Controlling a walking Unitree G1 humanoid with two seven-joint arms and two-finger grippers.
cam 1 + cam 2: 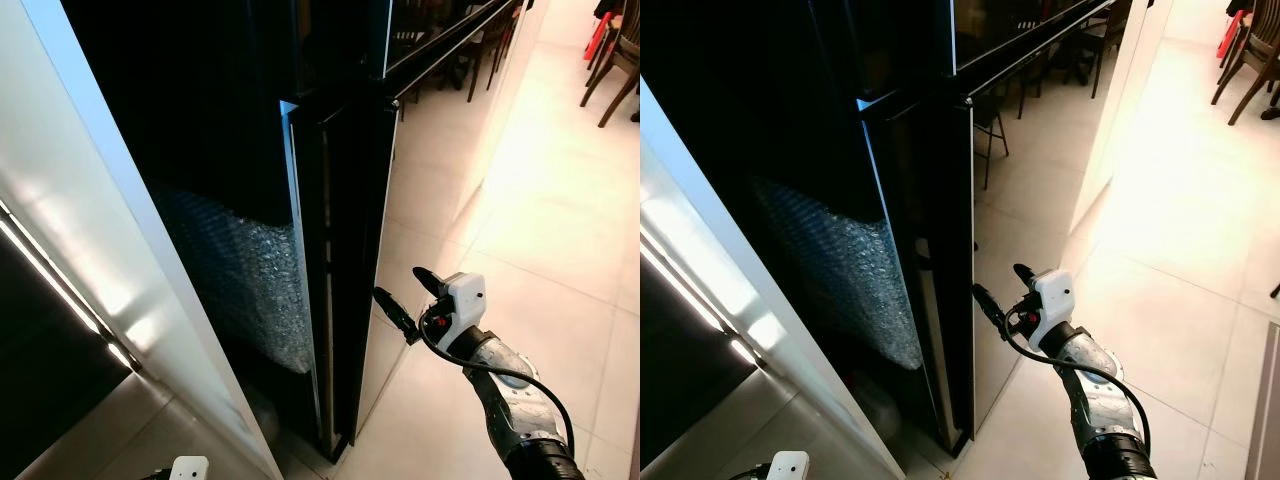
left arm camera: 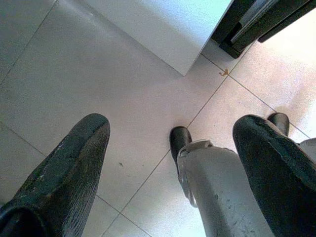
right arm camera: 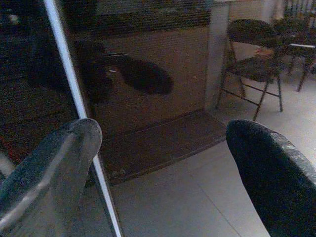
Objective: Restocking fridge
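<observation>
Head views show our right gripper [image 1: 410, 300], fingers spread, just beside the ajar fridge door [image 1: 350, 250], moving quickly; our left gripper [image 2: 170, 163] hangs spread over the floor [image 2: 98, 89].

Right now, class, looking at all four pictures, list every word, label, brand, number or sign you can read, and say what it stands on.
None: no readable text in any view.
The black fridge door has a glossy face bearing only reflections.
The bubble wrap beside it is unmarked.
The right gripper, white-cased near the door's edge, shows no legible label.
The floor tiles are plain.
</observation>
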